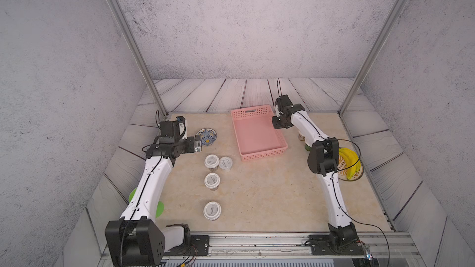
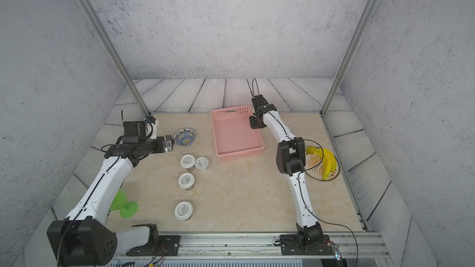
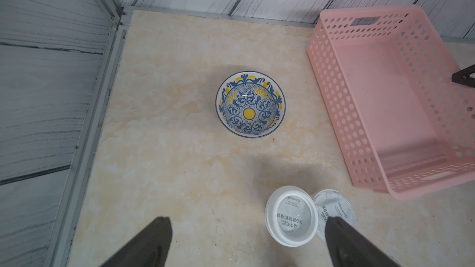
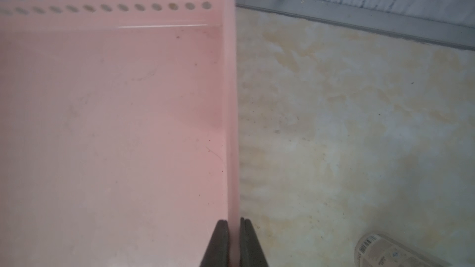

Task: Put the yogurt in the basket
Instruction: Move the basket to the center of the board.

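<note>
The pink basket (image 1: 258, 134) sits at the far middle of the table with nothing in it. A blue-patterned bowl (image 1: 206, 137) to its left is empty too, and a plate (image 2: 321, 166) on the right holds bananas (image 2: 327, 161).

The right gripper (image 4: 234, 242) is clamped on the basket's right wall, one jaw inside and one outside. The left gripper (image 3: 246, 242) hangs spread wide and holds nothing, above the table near the bowl.

Four yogurt cups stand on the table left of the basket: a touching pair (image 1: 218, 162), one (image 1: 212, 181) nearer the front, and another (image 1: 212, 210) nearer still. The pair lies just below the left gripper. Two more cups (image 1: 303, 139) show partly under the right arm, beside the basket's right wall.
</note>
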